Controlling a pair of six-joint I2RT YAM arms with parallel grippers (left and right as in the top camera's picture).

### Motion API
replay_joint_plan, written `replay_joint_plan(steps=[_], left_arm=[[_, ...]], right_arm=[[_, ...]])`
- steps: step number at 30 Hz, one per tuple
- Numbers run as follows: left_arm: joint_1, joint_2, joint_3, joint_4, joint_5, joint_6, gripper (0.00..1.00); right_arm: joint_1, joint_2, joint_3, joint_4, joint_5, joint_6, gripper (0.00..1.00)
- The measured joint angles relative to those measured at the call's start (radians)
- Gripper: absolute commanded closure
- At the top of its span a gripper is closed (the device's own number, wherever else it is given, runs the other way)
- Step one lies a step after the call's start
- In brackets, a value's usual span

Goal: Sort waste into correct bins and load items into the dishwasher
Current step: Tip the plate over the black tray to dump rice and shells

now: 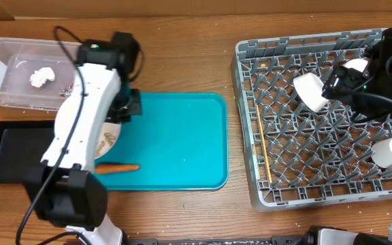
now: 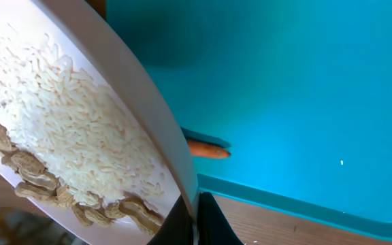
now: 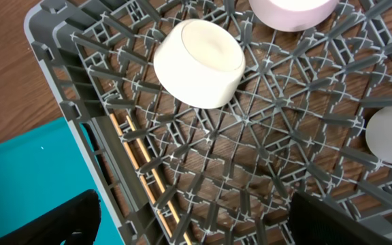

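The left claw is pinching the rim of the white plate and holds it tilted over the left end of the teal tray. White rice and a row of brownish nuts lie against the plate's lower side. The tilt looks meant to slide this food off as waste. The black tray sits just to the left on the desk. The clear tub sits behind it and holds a crumpled tissue.

1 small carrot lies on the teal tray near its front left corner, beside the plate and not yet binned. From overhead the left arm covers most of the plate and part of the black tray, so I cannot tell how far the plate is from the bin's edge.

On the right, the grey dish rack holds an upturned white bowl, a pink bowl and a white cup. 2 chopsticks lie along its left wall. The right claw hovers above the rack, spread wide and empty. The pegs in the middle of the rack look free, probably leaving room for the plate.
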Motion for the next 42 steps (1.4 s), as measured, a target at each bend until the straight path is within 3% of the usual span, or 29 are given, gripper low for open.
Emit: replay_joint_plan(steps=[17,42], left_arm=[[0.334,-0.014,0.0,0.072,0.162,0.207,0.96],[0.589,-0.014,-0.089,0.184,0.359,0.328,0.96]], right_arm=[[0.0,0.0,0.0,-0.01,0.0,0.0,0.1],[0.0,0.0,0.0,-0.023,0.0,0.0,0.1]])
